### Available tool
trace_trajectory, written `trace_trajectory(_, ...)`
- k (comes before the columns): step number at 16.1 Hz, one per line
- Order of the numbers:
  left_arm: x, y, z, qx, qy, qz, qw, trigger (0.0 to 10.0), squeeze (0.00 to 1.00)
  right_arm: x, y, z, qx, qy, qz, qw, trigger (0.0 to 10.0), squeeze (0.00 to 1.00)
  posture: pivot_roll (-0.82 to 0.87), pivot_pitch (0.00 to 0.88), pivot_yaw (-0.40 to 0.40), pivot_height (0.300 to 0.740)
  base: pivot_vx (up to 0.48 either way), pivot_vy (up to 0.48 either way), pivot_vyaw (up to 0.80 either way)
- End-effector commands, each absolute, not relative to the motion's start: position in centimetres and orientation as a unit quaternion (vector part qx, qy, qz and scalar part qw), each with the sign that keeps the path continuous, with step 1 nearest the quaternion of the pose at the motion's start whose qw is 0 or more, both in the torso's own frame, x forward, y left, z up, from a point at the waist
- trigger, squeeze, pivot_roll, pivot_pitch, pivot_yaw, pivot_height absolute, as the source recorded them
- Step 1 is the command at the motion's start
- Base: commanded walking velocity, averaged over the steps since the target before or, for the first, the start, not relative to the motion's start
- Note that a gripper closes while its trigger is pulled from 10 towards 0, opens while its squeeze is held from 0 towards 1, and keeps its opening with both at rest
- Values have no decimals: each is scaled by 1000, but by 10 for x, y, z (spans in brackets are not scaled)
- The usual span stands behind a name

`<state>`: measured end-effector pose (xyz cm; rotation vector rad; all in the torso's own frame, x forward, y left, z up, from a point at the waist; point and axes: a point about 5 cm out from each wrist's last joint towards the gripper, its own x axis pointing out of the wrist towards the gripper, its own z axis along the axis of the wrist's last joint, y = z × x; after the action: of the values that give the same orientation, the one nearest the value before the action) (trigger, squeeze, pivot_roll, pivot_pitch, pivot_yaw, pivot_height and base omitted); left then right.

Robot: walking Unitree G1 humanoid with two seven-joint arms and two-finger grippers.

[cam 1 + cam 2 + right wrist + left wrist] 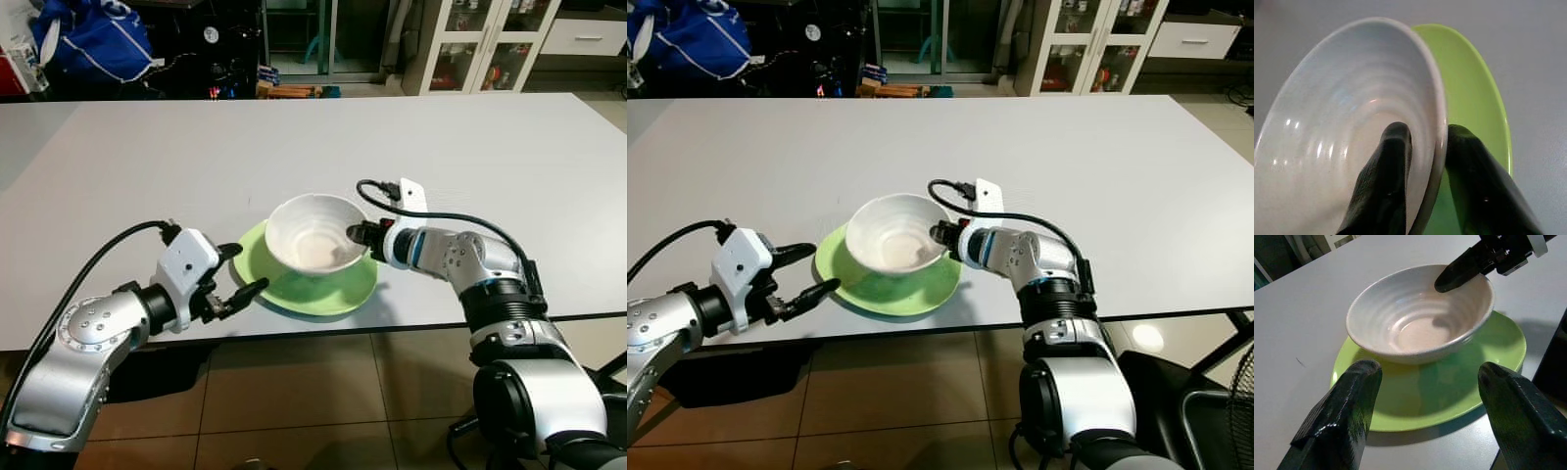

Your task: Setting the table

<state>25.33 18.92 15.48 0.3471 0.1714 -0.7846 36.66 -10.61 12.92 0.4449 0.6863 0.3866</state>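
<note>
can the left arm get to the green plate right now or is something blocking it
Probably yes. The left end effector is open, hovering beside the green plate near edge, nothing between them. The white bowl sits on it, gripped by the right end effector.

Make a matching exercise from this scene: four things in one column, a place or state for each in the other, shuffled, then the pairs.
Things:
1. white ribbed ceramic bowl
2. round lime-green plate
3. left gripper
4. right gripper

States:
A. jaws open, beside the plate's rim, holding nothing
B. flat on the grey table, under the bowl
C. jaws clamped on the bowl's rim, one finger inside, one outside
D. sits on the plate, empty

Pairs: 1-D, 2-B, 3-A, 4-C
</note>
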Motion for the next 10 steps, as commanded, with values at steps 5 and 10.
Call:
trace_trajectory(5,258,189,157,173,53,-356,917,10000,0,377,-110,154,272,254,194,908,10000,0,-30,0,-6,740,0,0,0)
trace_trajectory(10,263,184,183,129,-5,-312,941,10000,0,366,-141,196,311,64,212,925,10000,0,-30,0,-8,740,0,0,0)
